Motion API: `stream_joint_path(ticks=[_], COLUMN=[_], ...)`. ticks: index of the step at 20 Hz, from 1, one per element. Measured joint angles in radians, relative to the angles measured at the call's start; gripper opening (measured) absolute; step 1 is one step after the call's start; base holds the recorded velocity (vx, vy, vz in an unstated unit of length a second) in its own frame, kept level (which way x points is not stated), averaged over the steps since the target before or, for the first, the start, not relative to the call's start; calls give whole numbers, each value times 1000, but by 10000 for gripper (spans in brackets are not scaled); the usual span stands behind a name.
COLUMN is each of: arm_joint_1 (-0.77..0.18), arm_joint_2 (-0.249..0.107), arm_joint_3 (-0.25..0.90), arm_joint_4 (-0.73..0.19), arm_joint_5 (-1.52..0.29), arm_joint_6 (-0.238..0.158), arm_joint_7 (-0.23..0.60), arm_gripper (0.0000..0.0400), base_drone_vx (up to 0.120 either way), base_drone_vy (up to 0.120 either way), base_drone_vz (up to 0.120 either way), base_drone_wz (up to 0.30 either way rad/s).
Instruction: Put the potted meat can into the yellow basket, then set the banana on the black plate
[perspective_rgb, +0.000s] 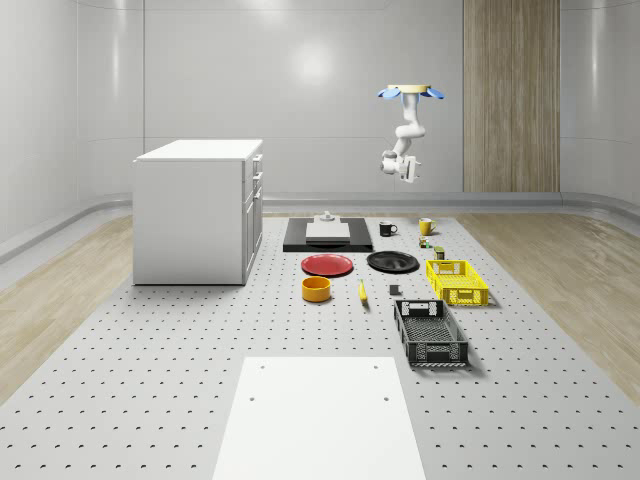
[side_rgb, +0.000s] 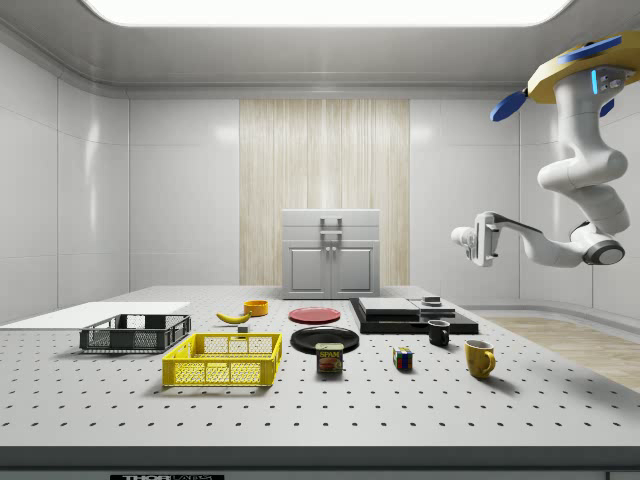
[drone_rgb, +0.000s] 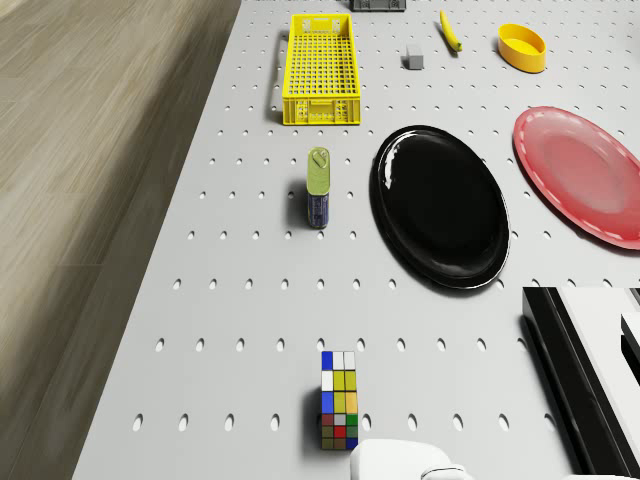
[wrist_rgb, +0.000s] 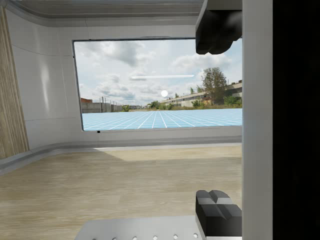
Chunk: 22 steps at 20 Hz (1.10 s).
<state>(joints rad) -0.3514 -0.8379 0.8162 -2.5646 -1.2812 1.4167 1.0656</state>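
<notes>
Blue-labelled potted meat can (drone_rgb: 318, 187) stands tall w/ gripper (side_rgb: 478, 243) high above, fingers (wrist_rgb: 217, 211) apart, so an off-centre descent could tip it.

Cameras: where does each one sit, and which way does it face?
Whole-scene: high at the table's near end, facing the hovering drone and gripper.
Side: table level, facing the cabinet; arm at its right.
Drone: looks down on the potted meat can, black plate.
Wrist: level, facing a window; fingers.
Shared: yellow basket.
</notes>
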Motion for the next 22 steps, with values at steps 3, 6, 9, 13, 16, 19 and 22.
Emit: stream_joint_path(ticks=[3, 6, 9, 13, 16, 19, 22], arm_joint_1=[-154, -315, -445, -560, -612, -645, -667], arm_joint_2=[-42, -81, -117, -157, -182, -203, -222], arm_joint_3=[148, 253, 324, 380, 405, 422, 434], arm_joint_4=[-162, -255, -300, -323, -329, -331, -331], arm_joint_5=[-295, -495, -607, -675, -695, -702, -701], arm_joint_6=[-51, -122, -184, -232, -248, -252, -248], arm_joint_7=[135, 255, 343, 418, 453, 476, 492], arm_gripper=[400, 400, 400, 400, 400, 400, 400], base_drone_vx=[120, 120, 120, 120, 120, 120, 120], base_drone_vy=[0, 0, 0, 0, 0, 0, 0], base_drone_vz=[-120, -120, -120, -120, -120, -120, -120], base_drone_wz=[0, 0, 0, 0, 0, 0, 0])
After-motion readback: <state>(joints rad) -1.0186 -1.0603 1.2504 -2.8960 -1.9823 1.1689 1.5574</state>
